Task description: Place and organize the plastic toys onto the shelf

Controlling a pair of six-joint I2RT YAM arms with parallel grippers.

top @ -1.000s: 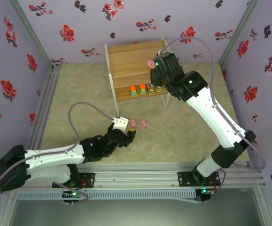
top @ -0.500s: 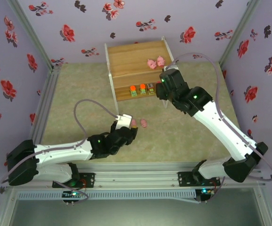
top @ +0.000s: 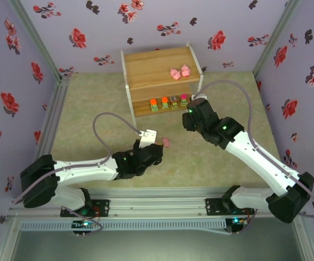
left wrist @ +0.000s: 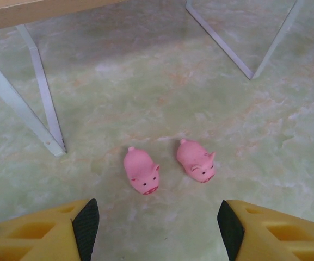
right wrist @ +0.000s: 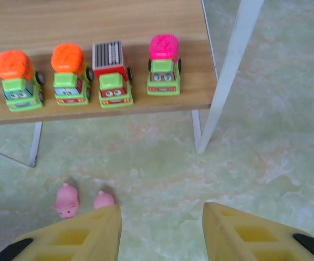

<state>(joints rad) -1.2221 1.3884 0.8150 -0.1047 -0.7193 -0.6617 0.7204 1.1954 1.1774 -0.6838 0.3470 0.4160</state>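
Observation:
The shelf (top: pixel 146 65) stands at the back. Two pink pigs (top: pixel 174 73) (top: pixel 185 70) sit side by side on its top tier. Several green-fronted toy trucks line the lower tier, with orange (right wrist: pixel 18 80) (right wrist: pixel 69 73), grey (right wrist: pixel 112 75) and magenta (right wrist: pixel 164 65) tops. Two more pigs (left wrist: pixel 141 172) (left wrist: pixel 197 161) lie on the floor. My left gripper (left wrist: pixel 158 231) is open just short of them, nothing between its fingers. My right gripper (right wrist: pixel 159 234) hangs open and holds nothing, in front of the shelf's right end (top: pixel 191 109).
White shelf legs (left wrist: pixel 42 109) (right wrist: pixel 227 76) stand close to the floor pigs. Flowered walls enclose the green mat (top: pixel 91 119) on three sides. A metal rail (top: pixel 157 193) runs along the near edge.
My right gripper has drawn back from the top tier, where two pigs now show side by side, and its jaws have narrowed a little. My left gripper has slid right toward the floor pigs.

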